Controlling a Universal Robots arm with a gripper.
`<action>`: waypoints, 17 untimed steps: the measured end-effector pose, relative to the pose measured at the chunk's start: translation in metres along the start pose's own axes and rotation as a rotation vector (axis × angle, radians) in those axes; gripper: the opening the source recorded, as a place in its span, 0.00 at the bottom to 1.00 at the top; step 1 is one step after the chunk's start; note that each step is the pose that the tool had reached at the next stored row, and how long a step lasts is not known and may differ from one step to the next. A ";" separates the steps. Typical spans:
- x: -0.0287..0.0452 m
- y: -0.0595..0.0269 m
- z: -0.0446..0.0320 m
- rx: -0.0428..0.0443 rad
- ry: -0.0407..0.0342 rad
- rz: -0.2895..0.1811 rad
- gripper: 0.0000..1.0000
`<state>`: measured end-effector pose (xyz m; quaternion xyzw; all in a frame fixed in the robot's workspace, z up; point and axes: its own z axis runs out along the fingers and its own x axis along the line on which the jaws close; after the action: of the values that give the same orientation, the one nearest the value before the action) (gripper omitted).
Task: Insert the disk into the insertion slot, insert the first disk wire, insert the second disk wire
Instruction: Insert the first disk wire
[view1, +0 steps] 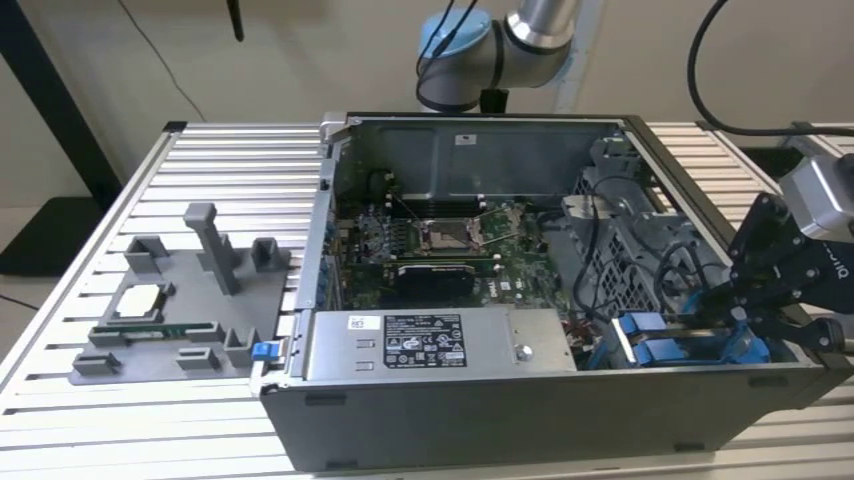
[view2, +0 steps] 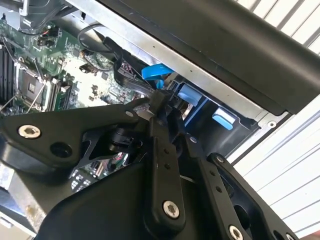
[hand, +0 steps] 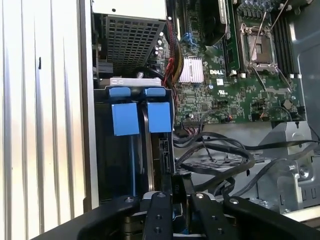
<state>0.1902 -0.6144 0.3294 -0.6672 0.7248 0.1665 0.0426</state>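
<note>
jaws clamped on black wire plug (hand: 177, 183) | blue-framed disk (hand: 160, 118) in grey metal slot (hand: 131, 80)

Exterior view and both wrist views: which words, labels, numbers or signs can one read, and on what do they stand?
Black label on the power-supply box: too small.
White sticker on the case's back wall: too small.
Motherboard print, first wrist view: a maker's logo, the rest too small.
White letters on the body above the claw: cut off at the edge.
</note>
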 end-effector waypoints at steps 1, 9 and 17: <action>0.0000 0.0000 0.0000 -0.0004 0.0000 0.000 0.00; 0.0003 0.0000 -0.0001 -0.0037 0.0002 0.001 0.00; 0.0015 -0.0002 -0.0004 -0.0037 0.0001 0.001 0.00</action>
<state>0.1903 -0.6159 0.3294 -0.6669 0.7248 0.1678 0.0413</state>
